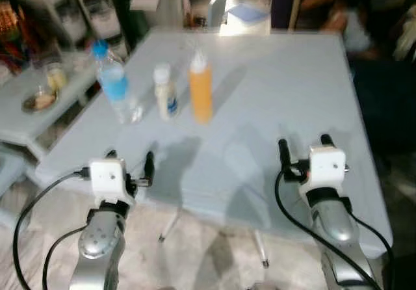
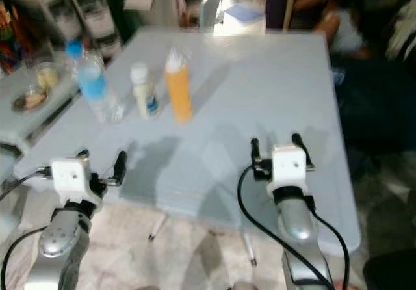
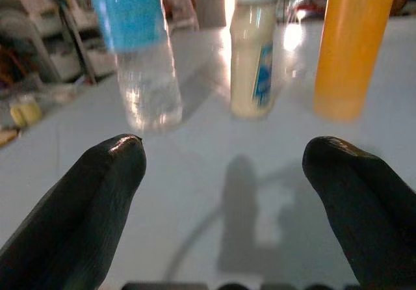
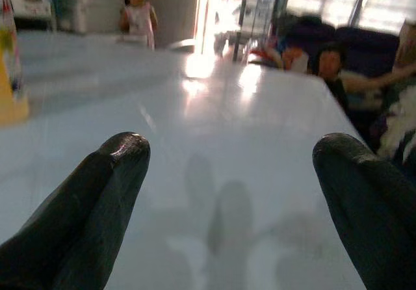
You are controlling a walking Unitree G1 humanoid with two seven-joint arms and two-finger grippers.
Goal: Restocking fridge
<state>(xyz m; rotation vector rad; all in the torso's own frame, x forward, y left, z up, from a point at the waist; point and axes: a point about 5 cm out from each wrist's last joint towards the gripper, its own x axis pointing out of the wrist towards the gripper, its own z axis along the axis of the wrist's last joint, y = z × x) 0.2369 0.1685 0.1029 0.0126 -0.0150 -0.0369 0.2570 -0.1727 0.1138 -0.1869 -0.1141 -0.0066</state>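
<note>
A pale grey worktop (image 1: 273, 101) carries 3 bottles standing upright in a row on its far left part. From left to right they are a clear water bottle (image 1: 114, 84) with a blue cap and blue label, a small cream bottle (image 1: 165, 92) with a white cap, and a taller orange bottle (image 1: 200, 88) with a white nozzle. They stand near one another but apart.

The left end effector (image 1: 130, 161) hovers at the near left edge of the worktop, its 2 black fingers spread wide and holding nothing, pointed toward the bottles. The right end effector (image 1: 304, 145) hovers over the near right part of the worktop, fingers likewise wide apart and empty, well apart from the bottles.

People (image 4: 325, 65) sit beyond the far right side. A side table (image 1: 26, 118) with a small dish (image 1: 39, 100) stands at far left.
</note>
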